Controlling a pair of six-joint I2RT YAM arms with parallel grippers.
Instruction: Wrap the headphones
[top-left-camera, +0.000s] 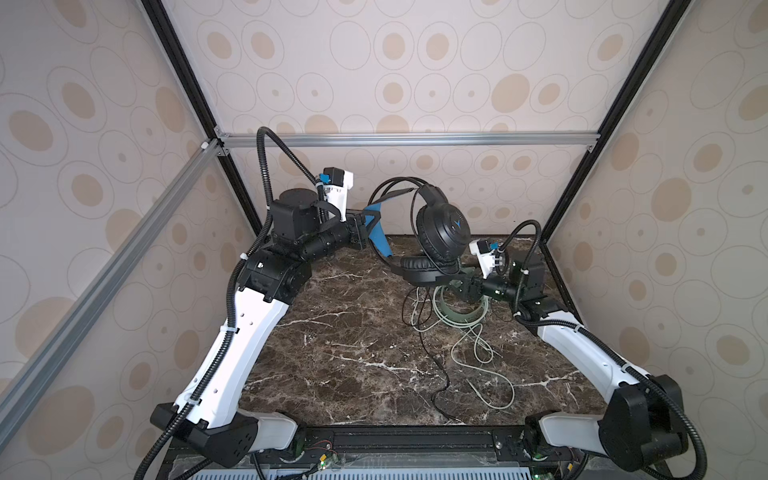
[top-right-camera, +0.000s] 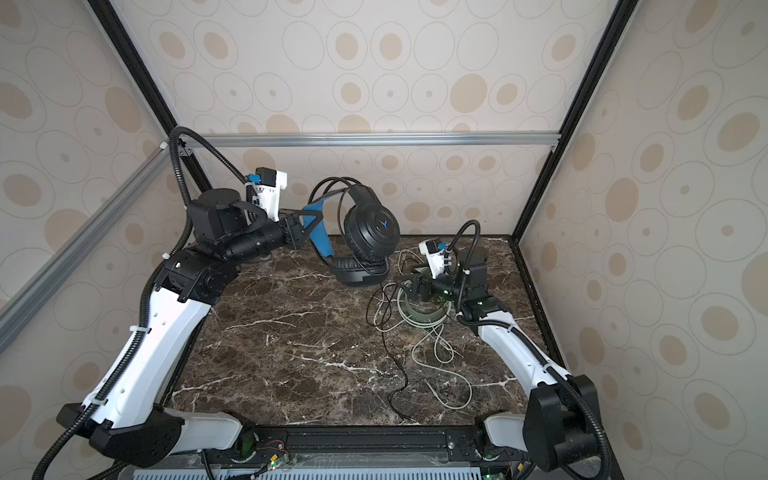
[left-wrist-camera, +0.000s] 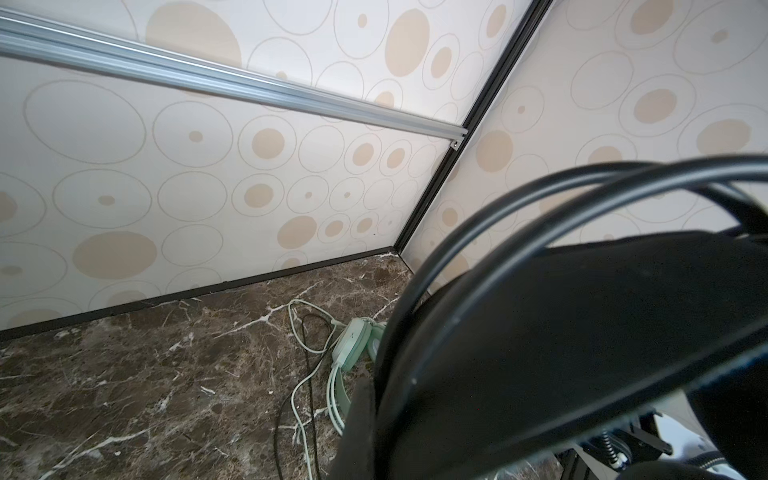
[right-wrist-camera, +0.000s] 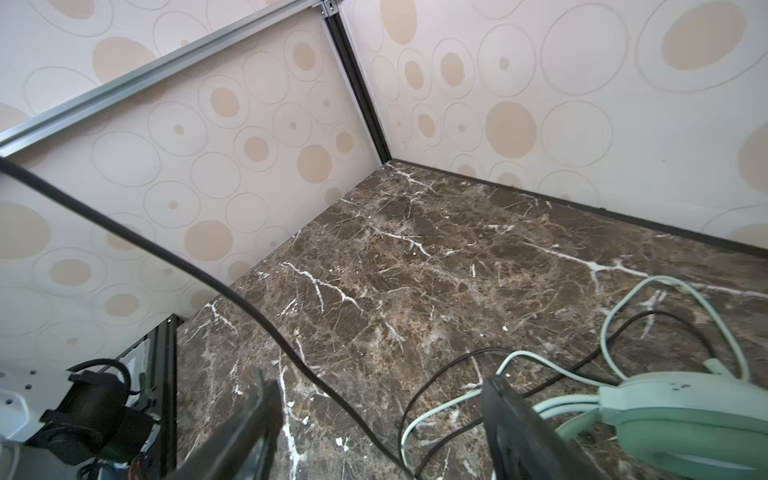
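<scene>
My left gripper (top-left-camera: 366, 227) clamps the black headphones (top-left-camera: 442, 232) by the soft inner head strap. Right gripper (right-wrist-camera: 374, 436) is spread, grasping nothing. The thin cable (right-wrist-camera: 183, 266) looks limp and slippery, so I'd pinch it where it hangs.

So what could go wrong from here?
The black cable lies tangled with the pale green cable, so pulling may drag the mint-green headphones along. The left gripper pinches only the inner head strap of the lifted black headphones; they might slip. The open right gripper could grab the wrong cable.
</scene>
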